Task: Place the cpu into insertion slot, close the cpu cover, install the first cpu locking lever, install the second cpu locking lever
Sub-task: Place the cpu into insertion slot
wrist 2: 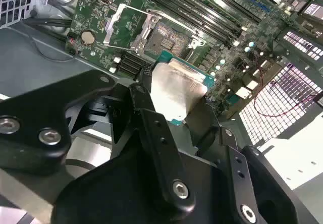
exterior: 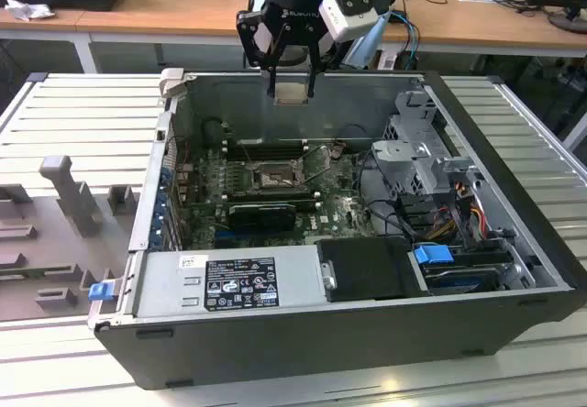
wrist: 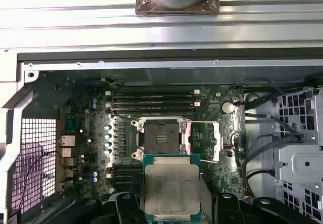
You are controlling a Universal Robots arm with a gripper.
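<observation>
My gripper (exterior: 292,90) hangs above the open computer case (exterior: 514,269), over its far wall, and is shut on the cpu (exterior: 291,93), a thin square chip with a pale silvery top. In both wrist views the cpu (wrist: 171,188) (wrist 2: 176,90) sits between the black fingers (wrist 2: 151,123), held by its edges. Well below it on the green motherboard lies the insertion slot (wrist: 159,135) (wrist 2: 164,40) (exterior: 272,178), its dark centre uncovered. The cpu cover (wrist 2: 123,27) (wrist: 216,141), a silvery frame plate, stands swung open beside the slot.
Long black memory slots (wrist: 151,100) run beside the socket, and a black card (exterior: 261,213) lies on its near side. A labelled power supply (exterior: 229,283) fills the case's near side. A drive cage with cables (exterior: 422,159) stands at the exterior view's right. Grey fixtures (exterior: 69,192) sit outside the case.
</observation>
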